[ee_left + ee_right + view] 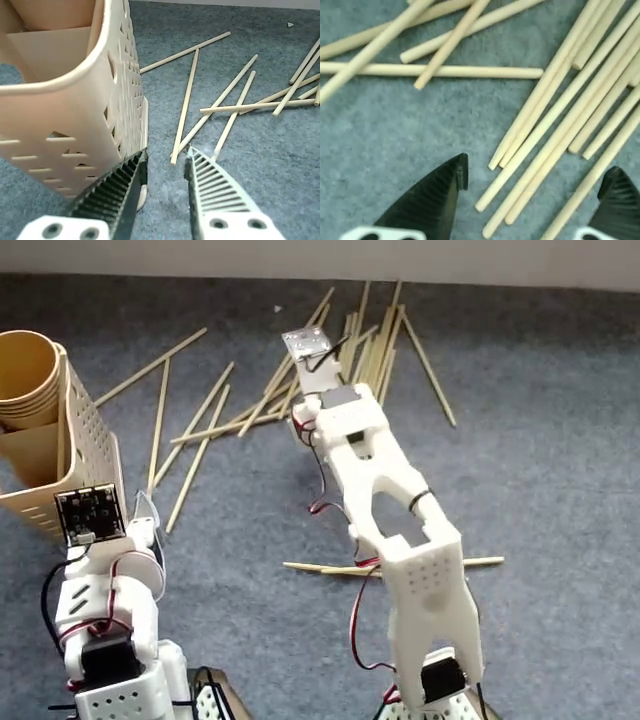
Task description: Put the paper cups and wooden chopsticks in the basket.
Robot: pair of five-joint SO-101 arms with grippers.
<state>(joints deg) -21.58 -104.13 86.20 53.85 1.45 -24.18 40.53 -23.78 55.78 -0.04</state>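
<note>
Hanging spread wide over the wooden chopsticks (542,95) heaped near the carpet's far edge, the right hand (538,167) seems about to pick some, so next it must lower and pinch them.

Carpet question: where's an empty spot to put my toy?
The carpet is bare outside the right arm, and between it and the left arm. It's crowded at the chopstick pile around the right gripper and beside the basket.
</note>
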